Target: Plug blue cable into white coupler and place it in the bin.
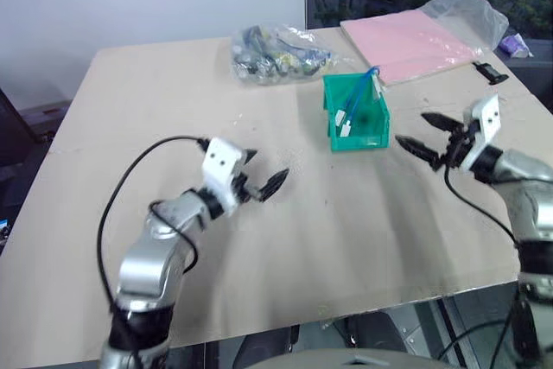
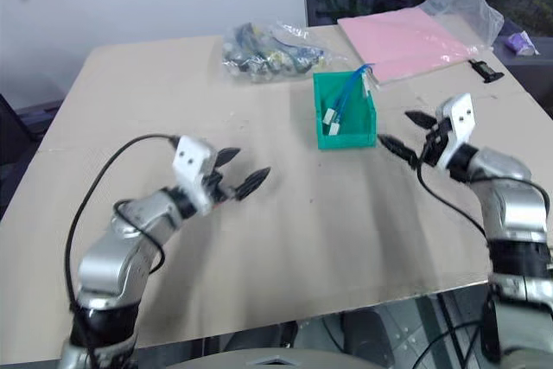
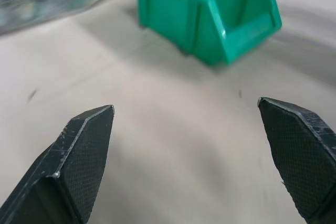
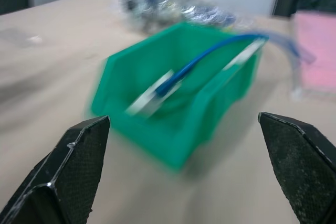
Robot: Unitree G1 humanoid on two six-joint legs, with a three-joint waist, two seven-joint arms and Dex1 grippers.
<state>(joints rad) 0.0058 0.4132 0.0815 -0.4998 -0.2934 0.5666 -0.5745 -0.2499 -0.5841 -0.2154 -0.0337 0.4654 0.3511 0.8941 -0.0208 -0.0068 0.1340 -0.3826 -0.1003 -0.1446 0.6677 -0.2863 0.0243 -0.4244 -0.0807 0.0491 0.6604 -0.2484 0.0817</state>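
Blue cable (image 1: 356, 97) is seen lying in the bin (image 1: 373, 131), a white coupler (image 1: 345, 129) on its lower end — placement judged done. Left gripper (image 1: 260, 172) and right gripper (image 1: 425, 135) flank the bin — fingers spread, nothing held.

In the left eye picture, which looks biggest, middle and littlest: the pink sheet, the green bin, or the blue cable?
1. pink sheet, biggest, though it lies farther back
2. green bin
3. blue cable, thinnest, inside the bin
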